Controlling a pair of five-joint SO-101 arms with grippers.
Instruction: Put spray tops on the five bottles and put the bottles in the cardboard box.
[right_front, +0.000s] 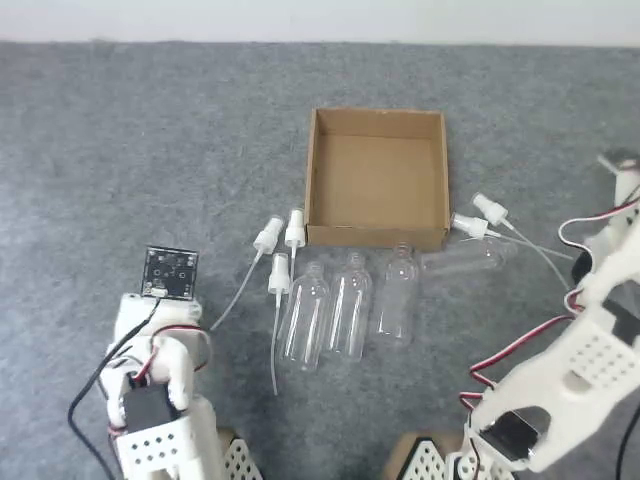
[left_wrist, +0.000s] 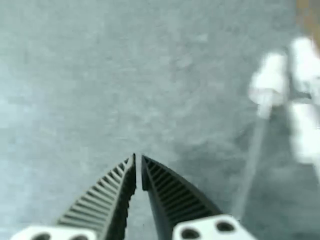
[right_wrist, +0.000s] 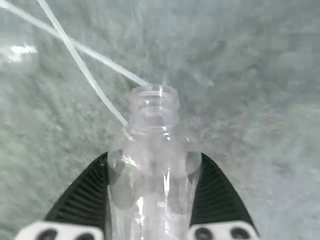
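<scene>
Right gripper (right_wrist: 154, 161): black jaws clamped on the shoulders of one clear bottle (right_wrist: 153, 107), neck open and uncapped, over the grey mat (right_wrist: 260, 75); thin dip tubes (right_wrist: 75, 55) cross just beyond its mouth.
Left gripper (left_wrist: 138, 160): jaws pressed together, nothing between them, above bare mat, blurred spray tops (left_wrist: 270, 80) off to one side.
Loose bottles (right_front: 350, 305): three lying side by side just before the box, a fourth bottle (right_front: 465, 260) crosswise nearby; none capped.
Spray-top cluster (right_front: 267, 237): three by the box corner on the left arm's side; a further pair (right_front: 490, 208) at the other corner.
Cardboard box (right_front: 375, 236): open, nothing inside.
Step, as judged: first capping, nothing finished. Next calls for the left jaws to part, take a top by its head and feed the tube into the held neck
</scene>
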